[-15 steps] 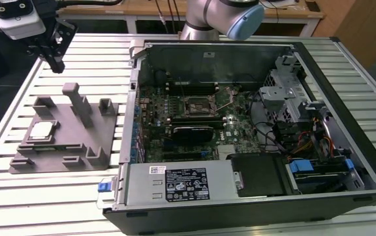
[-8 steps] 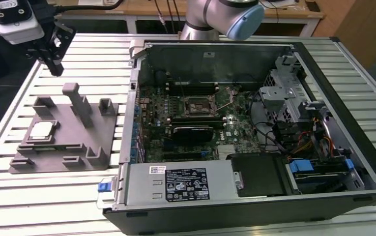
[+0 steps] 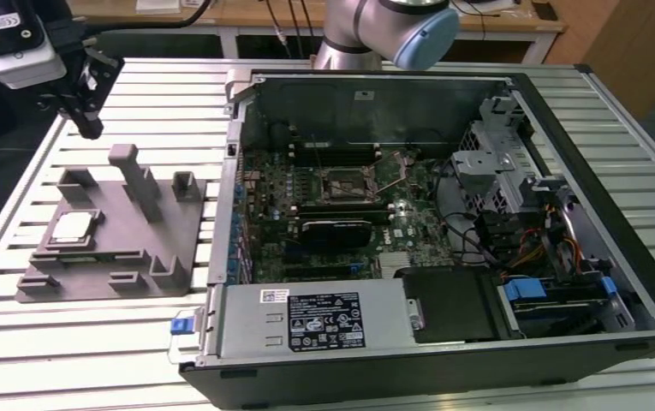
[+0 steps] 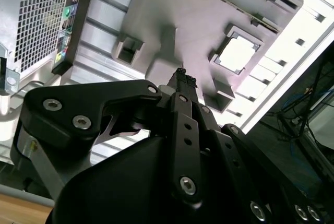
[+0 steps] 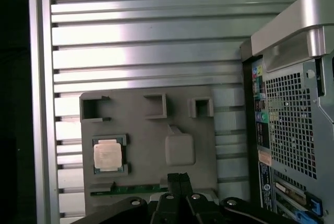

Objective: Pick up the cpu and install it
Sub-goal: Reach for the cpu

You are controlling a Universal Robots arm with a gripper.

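Note:
The cpu (image 3: 73, 227), a small square chip with a pale silver top, lies flat in a recess of the grey plastic holder block (image 3: 133, 244) on the exterior view's left. It also appears in both wrist views (image 4: 237, 55) (image 5: 108, 155). My gripper (image 3: 90, 128) hangs in the air above the far end of the block, well apart from the chip. Its black fingers meet tip to tip in both wrist views (image 4: 181, 73) (image 5: 179, 177), shut with nothing between them. The open cpu socket (image 3: 350, 181) sits on the motherboard inside the computer case (image 3: 601, 163).
The open computer case lies on its side on the slatted metal table (image 3: 30, 342), right beside the holder block. Its perforated back panel (image 5: 292, 125) with ports faces the block. Upright tabs (image 3: 133, 167) stick up from the block near the gripper.

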